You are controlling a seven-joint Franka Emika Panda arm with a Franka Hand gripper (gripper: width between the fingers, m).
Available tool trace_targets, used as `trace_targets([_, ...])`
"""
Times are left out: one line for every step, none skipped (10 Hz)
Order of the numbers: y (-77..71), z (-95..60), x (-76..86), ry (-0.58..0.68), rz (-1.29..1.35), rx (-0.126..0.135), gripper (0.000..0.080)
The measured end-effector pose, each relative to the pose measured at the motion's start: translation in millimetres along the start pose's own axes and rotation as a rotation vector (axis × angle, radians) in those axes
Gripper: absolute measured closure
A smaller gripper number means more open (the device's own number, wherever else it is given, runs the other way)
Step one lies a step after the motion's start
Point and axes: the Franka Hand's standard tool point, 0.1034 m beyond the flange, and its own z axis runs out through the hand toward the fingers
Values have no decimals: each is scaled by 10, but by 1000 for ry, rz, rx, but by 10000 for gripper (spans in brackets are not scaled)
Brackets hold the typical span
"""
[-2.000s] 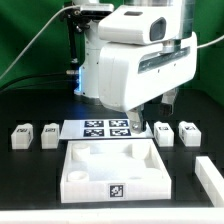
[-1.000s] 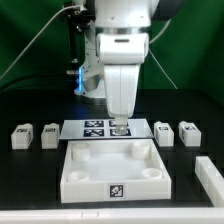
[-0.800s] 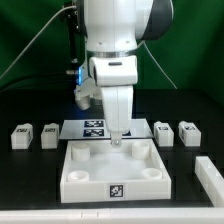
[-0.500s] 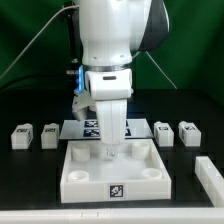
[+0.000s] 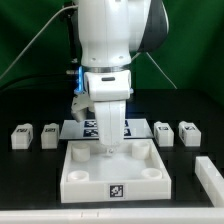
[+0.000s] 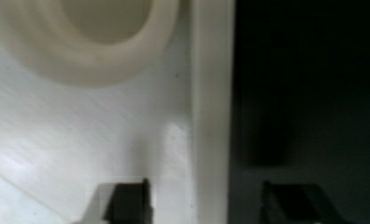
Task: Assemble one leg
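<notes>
The large white square panel (image 5: 72,172) with round corner sockets lies in the middle of the table. My gripper (image 5: 108,151) is low over its far wall, fingers pointing down. In the wrist view my gripper (image 6: 208,192) is open. One dark finger (image 6: 125,200) is over the panel's white floor (image 6: 93,130) and the other is over the black table, with the panel's wall between them, untouched. A round socket (image 6: 89,35) shows beyond. No leg is held. Two legs (image 5: 20,135) (image 5: 50,133) stand at the exterior view's left and two (image 5: 163,132) (image 5: 187,132) at its right.
The marker board (image 5: 88,126) lies just behind the panel, partly hidden by my arm. A white block (image 5: 210,177) lies at the exterior view's front right. A dark stand and cables rise behind the arm.
My arm has swung upright, moved toward the exterior view's left and come down from above the marker board to the panel's far wall. In the last half second it barely moved.
</notes>
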Motion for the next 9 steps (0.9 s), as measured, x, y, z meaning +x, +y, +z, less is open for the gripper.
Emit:
trace_targets([0,0,0,0,0,0,604])
trace_targets([2,-1,0,0,1,-1,728])
trace_targets([2,-1,-1,0,1,-1,742])
trace_targets([2,-1,-1,0,1,-1,742])
trace_targets([2,-1,-1,0,1,-1,742])
trace_targets([2,-1,-1,0,1,-1,742])
trace_targets([2,-1,-1,0,1,-1,742])
trace_targets([2,-1,-1,0,1,-1,742])
trace_targets([2,-1,-1,0,2,-1,742])
